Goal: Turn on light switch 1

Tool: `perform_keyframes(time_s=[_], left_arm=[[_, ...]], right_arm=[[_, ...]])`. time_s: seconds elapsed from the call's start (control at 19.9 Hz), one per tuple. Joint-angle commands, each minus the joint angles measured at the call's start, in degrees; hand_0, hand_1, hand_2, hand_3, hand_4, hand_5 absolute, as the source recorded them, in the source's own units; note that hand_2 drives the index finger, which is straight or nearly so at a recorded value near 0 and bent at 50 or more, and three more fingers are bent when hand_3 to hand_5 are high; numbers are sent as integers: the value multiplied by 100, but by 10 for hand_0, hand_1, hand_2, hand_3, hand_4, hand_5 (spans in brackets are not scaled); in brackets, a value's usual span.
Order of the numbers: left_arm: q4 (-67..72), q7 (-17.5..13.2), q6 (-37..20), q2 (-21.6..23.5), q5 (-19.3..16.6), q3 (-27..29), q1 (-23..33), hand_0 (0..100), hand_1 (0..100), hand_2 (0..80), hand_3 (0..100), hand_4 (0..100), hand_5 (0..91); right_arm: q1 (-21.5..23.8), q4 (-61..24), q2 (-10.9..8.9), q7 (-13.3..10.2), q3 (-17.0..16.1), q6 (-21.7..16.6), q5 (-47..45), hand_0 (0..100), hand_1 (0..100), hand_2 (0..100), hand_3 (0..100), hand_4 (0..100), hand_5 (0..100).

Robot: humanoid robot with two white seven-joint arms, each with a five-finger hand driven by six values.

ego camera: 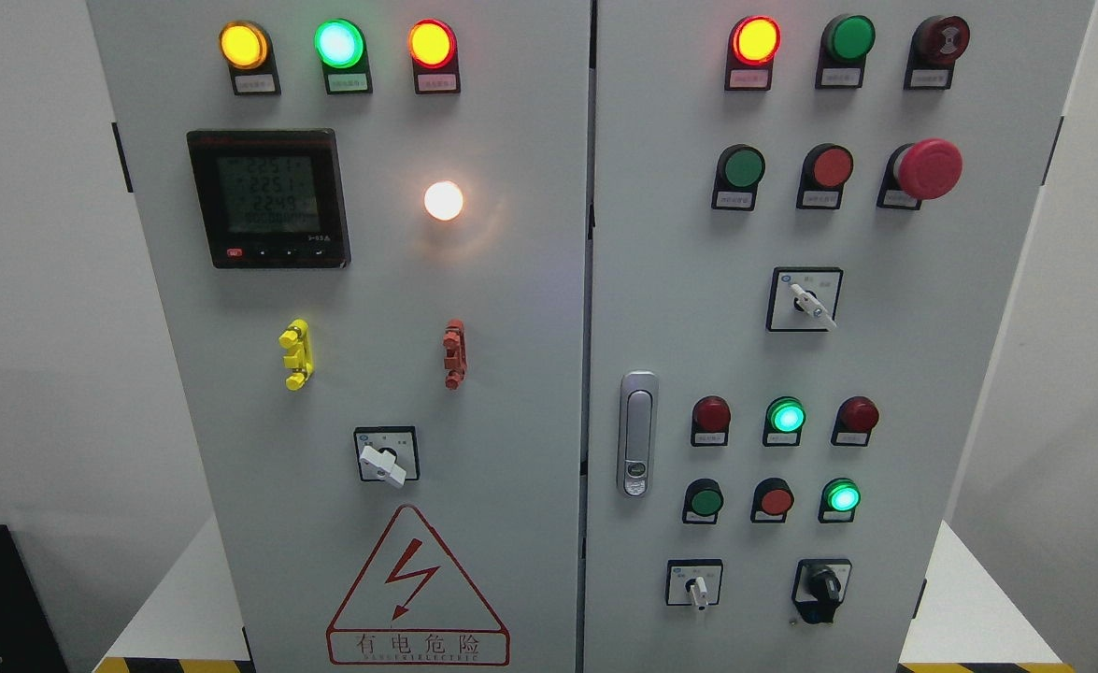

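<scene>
Presently: one grey cabinet (511, 374), two doors, viewed head-on.

Task item: light switch 1. Most likely the rotary switch (383, 461) on the left door, low centre, below the lit white bulb (443, 200) and above the warning triangle (417, 589); no readable label confirms the number (the tags are too small to read). White lever on a black-framed square plate, lever tilted toward the lower right.

Other switches of like kind: upper selector (810, 304) on the right door; small selector (696, 587) at lower right; black knob (819, 587) beside it.

Hands: neither is in view, so their state cannot be told.

Handling note: confirm which switch is numbered 1 first; approach square to the door, pinch the lever by its flat sides, and turn about its own centre without pressing on neighbouring parts.
</scene>
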Motion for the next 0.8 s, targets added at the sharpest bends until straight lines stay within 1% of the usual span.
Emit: perform_keyframes(time_s=[0.0,0.1,0.25,0.35,0.75], left_arm=[[2357,-47,302,34,-55,-475,-333,193,0,0,0,0,0],[2366,32,363,-54,-55,-714,-369,191,0,0,0,0,0],[2357,286,372,-116,-55,-732,-413,193,0,0,0,0,0],[2357,375,363,-151,-37,-715,-439,195,0,0,0,0,0],[2366,331,363,-160,200,-635,-448,203,0,0,0,0,0]], right_arm=[[0,0,-7,2,2,-2,0,0,0,0,0,0,0],[0,0,1,2,2,-2,0,0,0,0,0,0,0],[0,0,1,1,-7,-2,0,0,0,0,0,0,0],[0,0,1,2,-7,-2,0,0,0,0,0,0,0],[0,0,-7,2,2,-2,0,0,0,0,0,0,0]])
